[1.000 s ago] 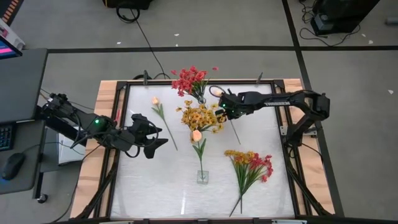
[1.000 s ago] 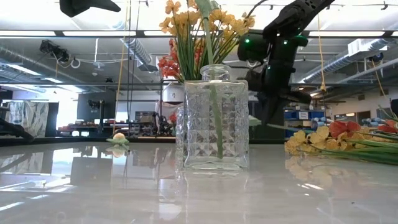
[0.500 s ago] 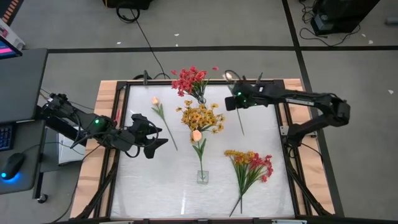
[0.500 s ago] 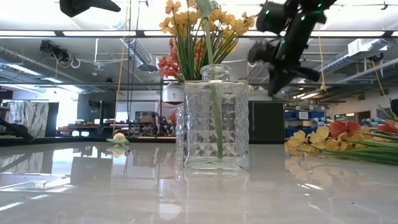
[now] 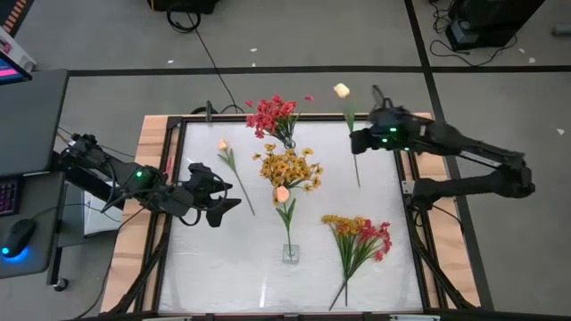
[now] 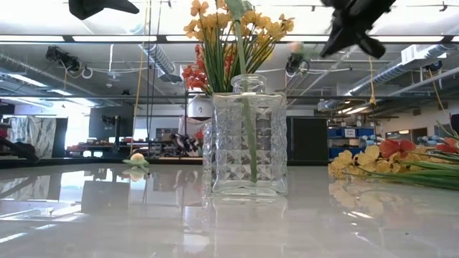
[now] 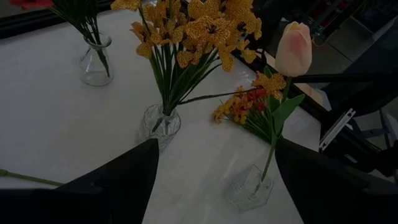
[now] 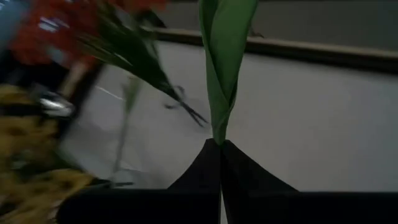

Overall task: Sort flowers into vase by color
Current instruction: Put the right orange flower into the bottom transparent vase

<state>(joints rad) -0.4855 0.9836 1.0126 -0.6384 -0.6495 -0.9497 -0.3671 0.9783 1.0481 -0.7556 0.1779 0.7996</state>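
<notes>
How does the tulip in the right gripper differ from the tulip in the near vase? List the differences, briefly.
1. The held tulip is clamped in the shut right gripper, lifted off the table; the vase tulip stands in the small glass vase.
2. The held tulip's bud reaches past the table's far edge; the vase tulip's bud sits mid-table.
Both have a pale peach bud on a green leafy stem.
</notes>
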